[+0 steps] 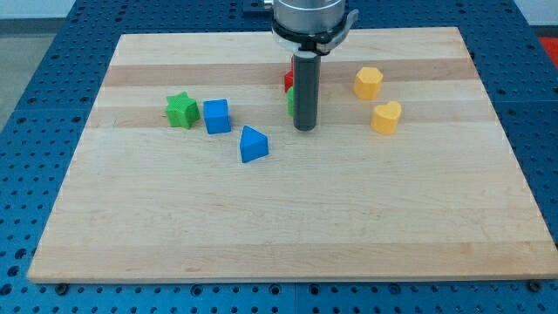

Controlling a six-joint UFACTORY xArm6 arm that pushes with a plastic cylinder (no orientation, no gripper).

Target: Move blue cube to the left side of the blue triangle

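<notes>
Wooden worktop (288, 218) seen from one camera, resting on a blue perforated base (35, 70). Blue cube (216, 116) located left of centre, upright, flat on the boards. Green star-shaped block (181, 110) just beside it on the view's left, very close, contact not confirmed. Blue triangle (254, 144) positioned below and to the view's right of the blue cube, near but apart, a sliver of bare wood visible between the two. Dark rod descending from a grey mount at the view's top centre; my tip (304, 129) set down on the wood to the view's right of the blue triangle and apart from it, well apart from the blue cube. Red block (288, 81) and green block (290, 102) partly hidden behind the rod on its left edge, red above green; shapes not determinable, possibly touching the rod, view too obstructed to say. Two yellow blocks on the view's right: upper yellow block (368, 82), roughly hexagonal, and lower yellow block (386, 116), rounded, perhaps heart-shaped; the pair near each other but apart, both clear of the rod. No hand fitted to this arm, hence no open or closed state to record; rod end only. Blue cube currently up and to the view's left of the blue triangle, not level with it.
</notes>
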